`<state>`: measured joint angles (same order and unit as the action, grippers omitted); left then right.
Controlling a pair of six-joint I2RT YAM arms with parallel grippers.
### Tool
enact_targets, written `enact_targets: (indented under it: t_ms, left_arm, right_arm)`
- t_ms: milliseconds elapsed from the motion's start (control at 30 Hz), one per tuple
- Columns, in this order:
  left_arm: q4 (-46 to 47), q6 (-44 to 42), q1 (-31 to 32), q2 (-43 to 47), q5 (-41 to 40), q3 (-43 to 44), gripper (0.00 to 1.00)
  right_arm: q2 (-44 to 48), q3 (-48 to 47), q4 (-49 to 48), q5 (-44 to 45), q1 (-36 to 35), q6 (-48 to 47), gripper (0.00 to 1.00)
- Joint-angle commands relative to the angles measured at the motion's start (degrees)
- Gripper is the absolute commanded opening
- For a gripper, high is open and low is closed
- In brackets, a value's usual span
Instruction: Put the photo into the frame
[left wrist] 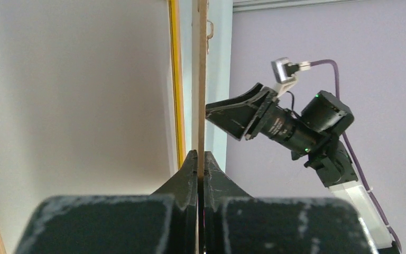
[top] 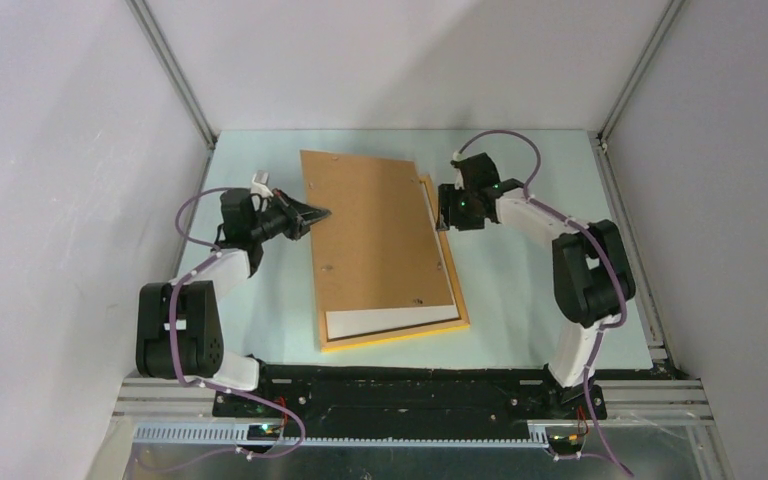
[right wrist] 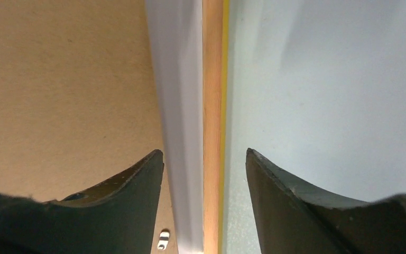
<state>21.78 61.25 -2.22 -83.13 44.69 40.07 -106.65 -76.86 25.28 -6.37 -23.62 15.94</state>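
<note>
The left pincer [top: 318, 213] is pressed together, pinching the brown backing board's [top: 375, 235] left edge. The board lies skewed over the yellow frame [top: 410, 334] mid-worktop [top: 520, 290], with a white sheet [top: 385, 321] showing at its near end. The right pincer [top: 442, 212] is spread, straddling the frame's right rail.

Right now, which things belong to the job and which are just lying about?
Job: frame; backing board, pinched by the left gripper; photo, apparently the white sheet face down; left gripper; right gripper.
Not the job's own: table.
</note>
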Motion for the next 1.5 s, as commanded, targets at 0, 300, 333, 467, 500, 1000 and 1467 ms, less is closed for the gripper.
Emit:
enact_targets:
  t_ms: [0, 300, 333, 467, 500, 1000, 1467]
  left_arm:
    - [3.9, 2.6, 1.3, 1.9, 0.6, 0.8, 0.00]
    - [4.0, 2.6, 1.7, -2.7, 1.0, 2.2, 0.00]
    - [4.0, 2.7, 1.7, -2.9, 1.0, 2.3, 0.00]
    - [4.1, 2.9, 2.9, -3.9, 1.2, 2.4, 0.00]
    - [4.1, 2.9, 3.4, -4.0, 1.1, 2.4, 0.00]
    - [4.1, 1.8, 4.0, -5.4, 1.2, 3.3, 0.00]
    - [4.1, 0.8, 4.0, -2.8, -0.8, 1.3, 0.00]
  right_arm:
    - [5.3, 0.7, -2.1, -2.1, 3.3, -0.1, 0.64]
    - [7.9, 3.7, -3.4, -6.6, 11.8, -1.0, 0.66]
    - [7.8, 3.8, -3.4, -7.0, 12.3, -1.2, 0.66]
    - [8.0, 4.8, -3.7, -8.2, 14.5, -2.1, 0.66]
    - [8.0, 4.9, -3.8, -8.6, 14.6, -2.3, 0.65]
    - [7.6, 5.7, -4.2, -11.0, 14.8, -3.2, 0.64]
    - [7.6, 6.0, -4.5, -11.5, 14.8, -3.2, 0.63]
